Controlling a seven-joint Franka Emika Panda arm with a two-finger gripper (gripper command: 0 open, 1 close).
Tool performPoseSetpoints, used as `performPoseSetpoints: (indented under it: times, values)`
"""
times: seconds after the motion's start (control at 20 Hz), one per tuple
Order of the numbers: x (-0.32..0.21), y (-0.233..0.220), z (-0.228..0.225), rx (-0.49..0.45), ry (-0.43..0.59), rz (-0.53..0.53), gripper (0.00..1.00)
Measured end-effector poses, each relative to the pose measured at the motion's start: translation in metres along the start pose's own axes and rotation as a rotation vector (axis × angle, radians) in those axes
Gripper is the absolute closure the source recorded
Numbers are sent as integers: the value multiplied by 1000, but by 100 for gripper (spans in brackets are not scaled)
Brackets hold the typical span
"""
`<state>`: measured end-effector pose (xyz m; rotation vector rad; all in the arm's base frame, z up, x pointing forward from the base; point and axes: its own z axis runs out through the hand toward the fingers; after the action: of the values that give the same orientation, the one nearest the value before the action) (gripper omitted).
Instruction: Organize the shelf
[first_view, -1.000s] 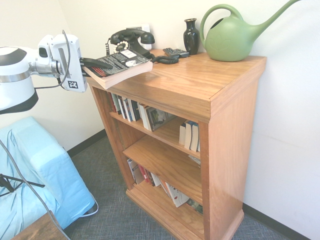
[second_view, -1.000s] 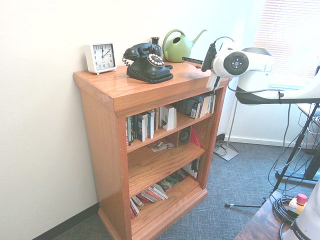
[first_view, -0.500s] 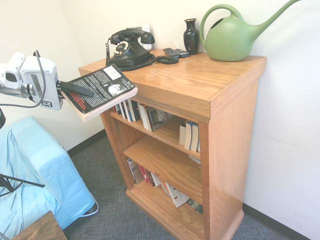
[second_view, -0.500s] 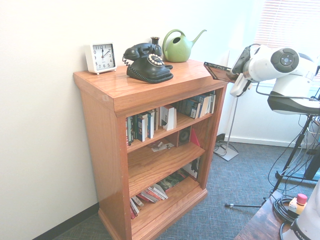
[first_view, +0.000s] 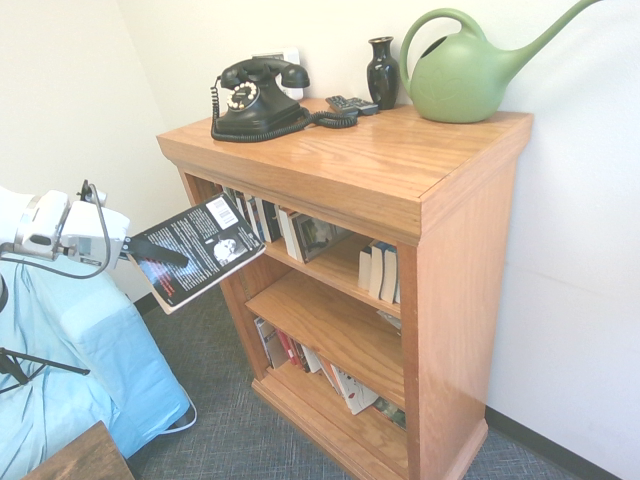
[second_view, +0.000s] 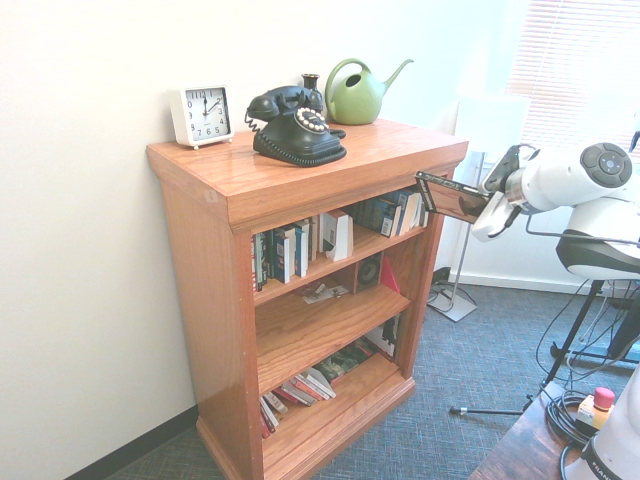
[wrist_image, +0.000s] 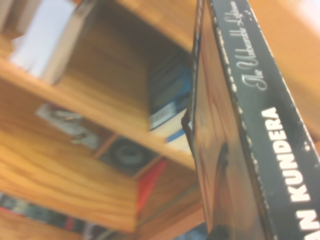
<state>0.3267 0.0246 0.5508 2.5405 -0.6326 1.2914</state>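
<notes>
The gripper (first_view: 150, 251) is clamping a black book (first_view: 200, 250), holding it tilted in the air just off the shelf's (first_view: 400, 190) front corner, level with the top tier. The shelf is standing against the wall, with a phone (first_view: 255, 95) on top.

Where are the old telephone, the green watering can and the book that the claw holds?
telephone (first_view: 255, 98): first exterior view, on its black body.
watering can (first_view: 460, 85): first exterior view, on its round green belly.
book (first_view: 205, 245): first exterior view, on its dark back cover, held in front of the shelf.
</notes>
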Motion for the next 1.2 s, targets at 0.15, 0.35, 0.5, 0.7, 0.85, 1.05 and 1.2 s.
performPoseSetpoints:
  times: [0.15,0.35,0.5,0.7,0.85,1.05,1.2]
  values:
    - [-18,-5,28,5,-46,9,100]
    - [-36,-13,71,24,-91,26,100]
    - [-49,-14,102,48,-122,53,100]
    - [-54,-24,122,80,-114,73,100]
    - [-47,-34,131,101,-91,91,100]
    - [-33,-50,150,135,-82,133,100]
    - [-27,-64,168,154,-97,161,100]
